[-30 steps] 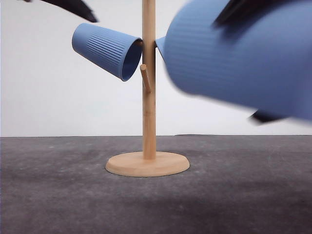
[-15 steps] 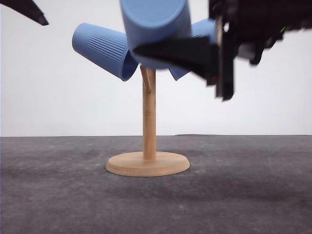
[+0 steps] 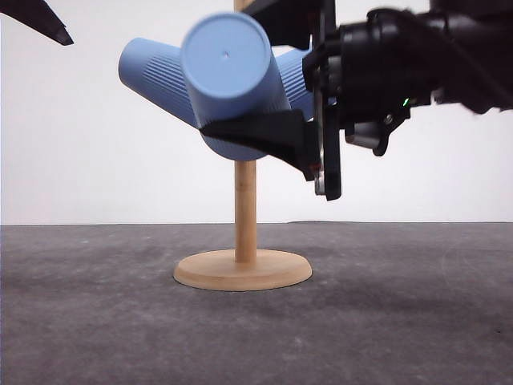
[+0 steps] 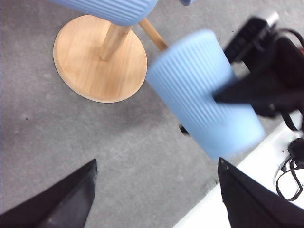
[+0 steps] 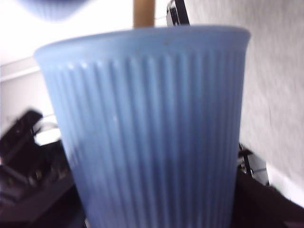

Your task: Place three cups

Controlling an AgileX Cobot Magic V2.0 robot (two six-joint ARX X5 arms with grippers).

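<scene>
A wooden cup tree (image 3: 244, 208) stands mid-table on a round base (image 3: 240, 270). One light-blue cup (image 3: 148, 68) hangs on its left peg. A second cup (image 3: 298, 76) sits on the right side, mostly hidden. My right gripper (image 3: 240, 72) is shut on the third cup (image 3: 228, 60), held in front of the pole with its flat base facing the camera. The same cup (image 5: 147, 128) looms close in the right wrist view, with the pole (image 5: 144, 12) beyond it. My left gripper (image 4: 156, 164) is open and empty, up and to the left of the tree, looking down on the held cup (image 4: 204, 99).
The grey mat (image 3: 385, 321) spreads around the stand's base (image 4: 99, 57). A bare wooden peg (image 4: 153, 34) sticks out towards the held cup. The table's white edge with cables (image 4: 285, 175) lies beyond the right arm.
My right gripper has swung the cup left from the right side to in front of the pole, turning its flat base towards the camera. The left fingertip retreated to the upper left corner.
</scene>
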